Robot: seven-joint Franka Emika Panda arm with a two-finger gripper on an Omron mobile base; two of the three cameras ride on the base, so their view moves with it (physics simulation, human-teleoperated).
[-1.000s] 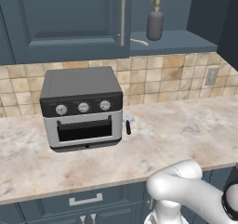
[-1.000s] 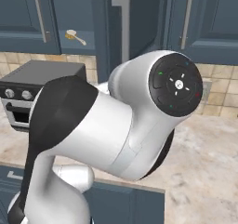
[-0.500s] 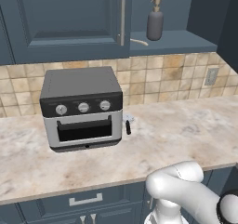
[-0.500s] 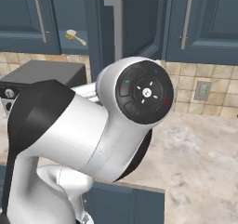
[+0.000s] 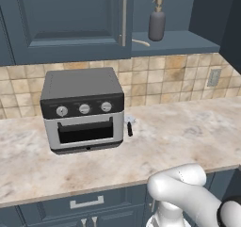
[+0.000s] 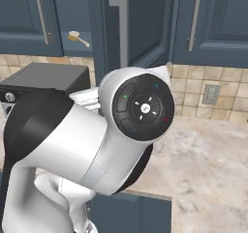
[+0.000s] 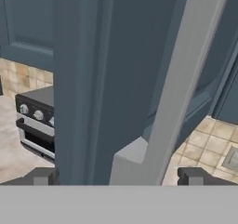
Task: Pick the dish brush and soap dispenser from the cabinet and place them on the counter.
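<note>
Claw (image 7: pixel 116 177): held wide open, nothing gripped; fingertips (image 7: pixel 42 176) seen flanking the edge of the open cabinet (image 5: pixel 70 23) door.
Dispenser (image 5: pixel 156 20): stood upright on the cabinet shelf, above and right of the oven (image 5: pixel 84 109).
Brush (image 6: pixel 78 37): laid on the same shelf, left of the dispenser.
Counter (image 5: pixel 188 132): beneath the oven.

Glossy white arm (image 6: pixel 63 150), black joint sleeve, round dark button cap, coloured dots.
</note>
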